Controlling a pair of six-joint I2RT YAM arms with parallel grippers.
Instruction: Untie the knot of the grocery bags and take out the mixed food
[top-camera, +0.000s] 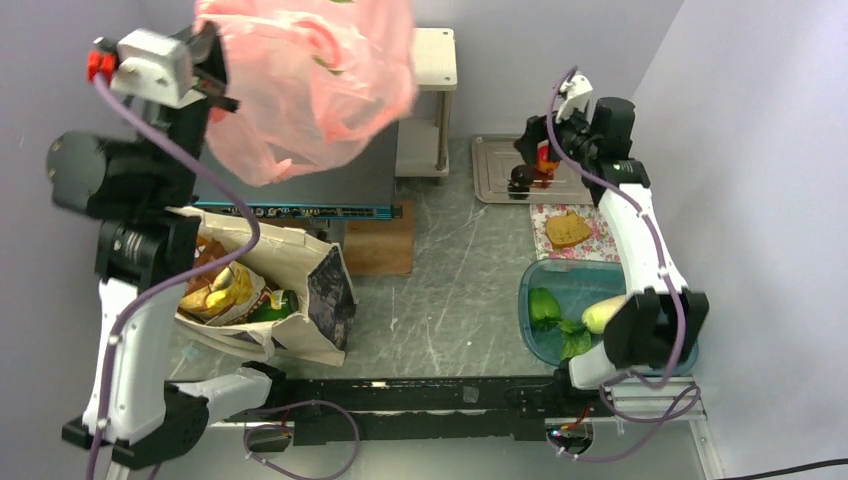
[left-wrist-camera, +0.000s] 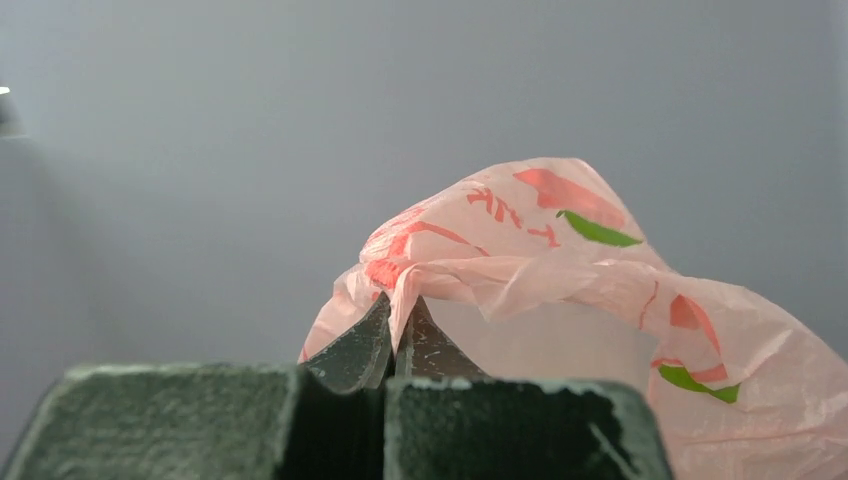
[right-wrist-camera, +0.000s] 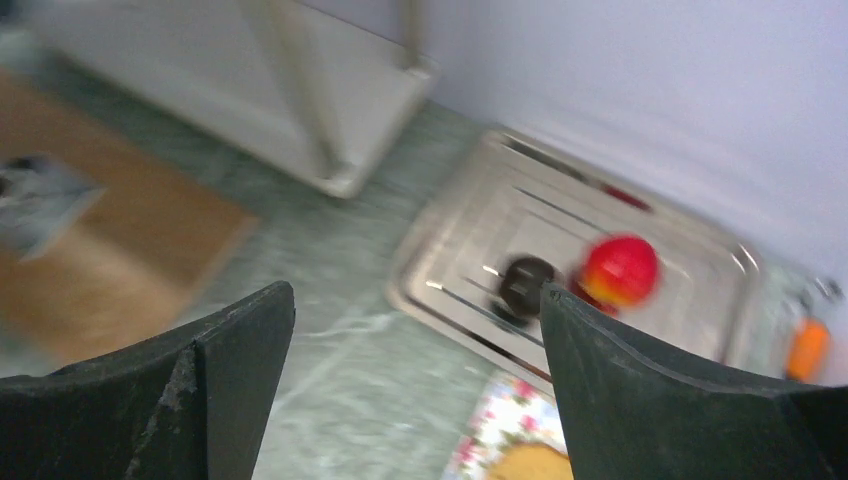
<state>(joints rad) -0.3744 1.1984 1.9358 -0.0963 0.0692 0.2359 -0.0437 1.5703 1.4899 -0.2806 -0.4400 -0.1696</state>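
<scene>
The beige tote (top-camera: 285, 250) is lying open on the counter (top-camera: 460, 290) at left, chip bags (top-camera: 228, 288) and a green bottle (top-camera: 272, 307) showing inside, while the crinkled, see-through pink bag (top-camera: 310, 80) is hanging high in the air, pinched in the tightly closed left hand (left-wrist-camera: 400, 335), its top cut off overhead and any knot hard to make out. Only the blurred right wrist view is showing the red fruit (right-wrist-camera: 620, 270) plainly on the metal tray (right-wrist-camera: 560, 210), beyond the wide-open, empty right hand (right-wrist-camera: 410, 300).

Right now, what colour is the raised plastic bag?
Plastic bag: pale pink, red-green print; left wrist view.
</scene>
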